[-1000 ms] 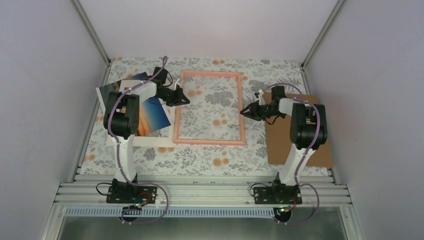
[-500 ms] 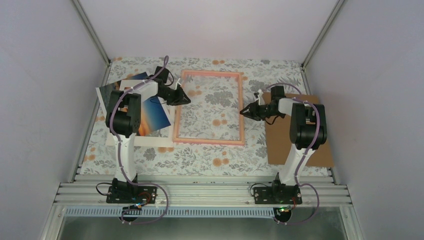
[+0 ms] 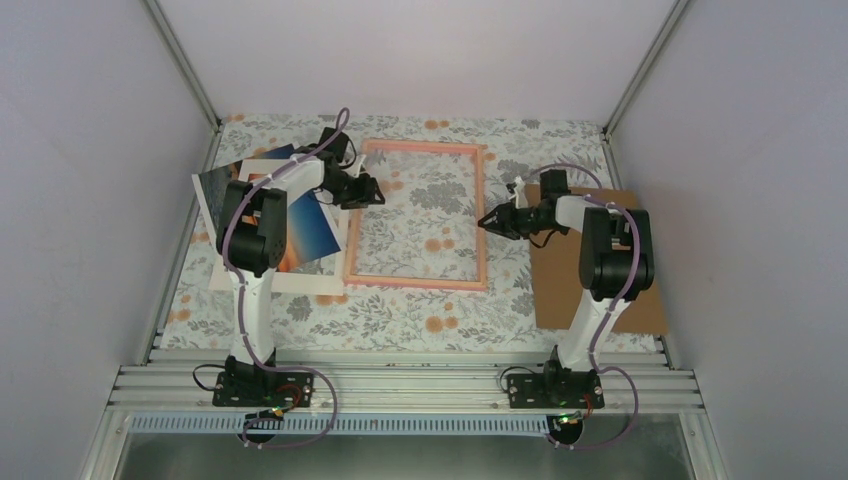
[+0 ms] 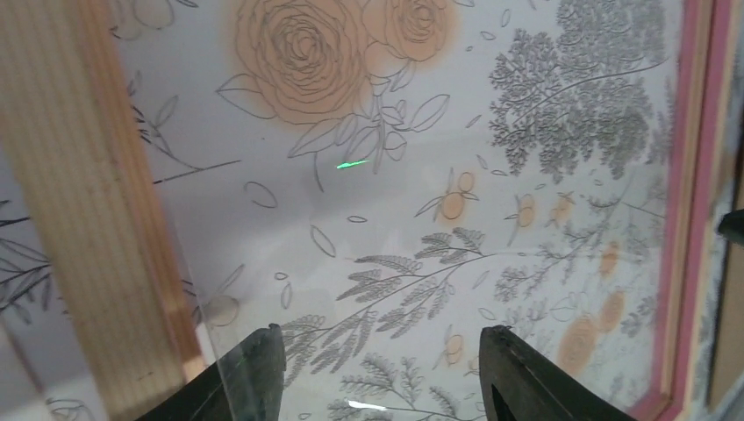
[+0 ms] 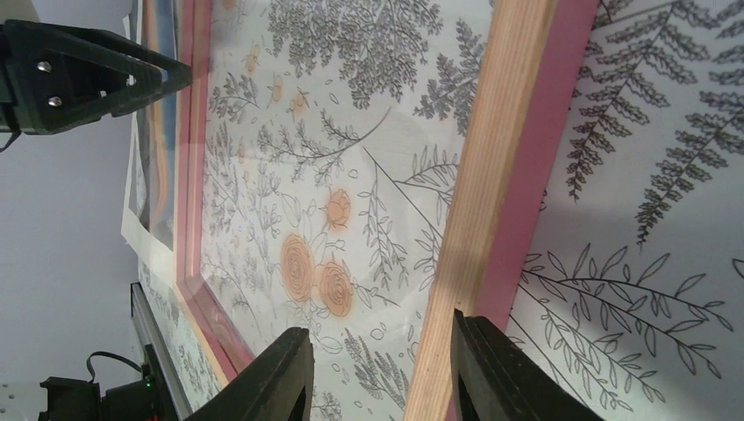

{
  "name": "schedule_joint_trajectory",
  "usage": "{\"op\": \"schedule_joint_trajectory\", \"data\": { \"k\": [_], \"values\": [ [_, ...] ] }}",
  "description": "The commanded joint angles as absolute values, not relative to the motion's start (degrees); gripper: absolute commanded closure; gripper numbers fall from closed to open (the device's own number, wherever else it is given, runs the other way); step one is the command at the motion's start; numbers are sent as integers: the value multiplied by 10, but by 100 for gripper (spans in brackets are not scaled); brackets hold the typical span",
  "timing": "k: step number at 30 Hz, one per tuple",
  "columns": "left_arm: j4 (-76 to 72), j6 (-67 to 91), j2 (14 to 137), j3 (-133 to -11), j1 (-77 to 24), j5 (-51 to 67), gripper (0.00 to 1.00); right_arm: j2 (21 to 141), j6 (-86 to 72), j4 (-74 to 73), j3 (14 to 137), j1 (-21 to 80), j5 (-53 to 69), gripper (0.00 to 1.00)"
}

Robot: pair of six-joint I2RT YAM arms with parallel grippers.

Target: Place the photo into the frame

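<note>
Both arms have crept a little closer to the frame (image 3: 415, 283), which lies flat in the middle of the table (image 3: 400, 320), its long sides running from near edge to far edge. The left gripper (image 3: 368, 189) hangs open over the frame's left side and the right gripper (image 3: 487, 219) is open around the right side; both hold nothing. The photo (image 3: 308, 222) lies tilted toward the table's left edge, just behind the left jaws, so the left arm looks nearer to it.

Frame (image 3: 418, 283) centre; photo (image 3: 308, 226) on mat board (image 3: 296, 284) to its L, backing board (image 3: 562, 292) to R.
</note>
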State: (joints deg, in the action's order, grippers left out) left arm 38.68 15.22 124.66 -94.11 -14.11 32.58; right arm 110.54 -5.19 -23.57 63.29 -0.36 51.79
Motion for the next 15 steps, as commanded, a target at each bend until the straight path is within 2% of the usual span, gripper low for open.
{"op": "schedule_joint_trajectory", "data": {
  "k": [1,6,8,10,12,15],
  "values": [
    [411,138,1227,-964,-149,269,37,1078,-51,-221,645,2,521,60],
    [426,127,1221,-978,-163,226,32,1078,-52,-220,644,2,520,60],
    [431,125,1217,-981,-170,205,24,1078,-51,-219,643,2,519,60],
    [437,127,1214,-983,-174,183,23,1077,-51,-219,643,2,518,60],
    [441,128,1211,-985,-178,155,2,1076,-51,-219,643,2,517,60],
    [446,124,1209,-990,-184,128,0,1075,-51,-217,643,2,517,60]
  ]
}}
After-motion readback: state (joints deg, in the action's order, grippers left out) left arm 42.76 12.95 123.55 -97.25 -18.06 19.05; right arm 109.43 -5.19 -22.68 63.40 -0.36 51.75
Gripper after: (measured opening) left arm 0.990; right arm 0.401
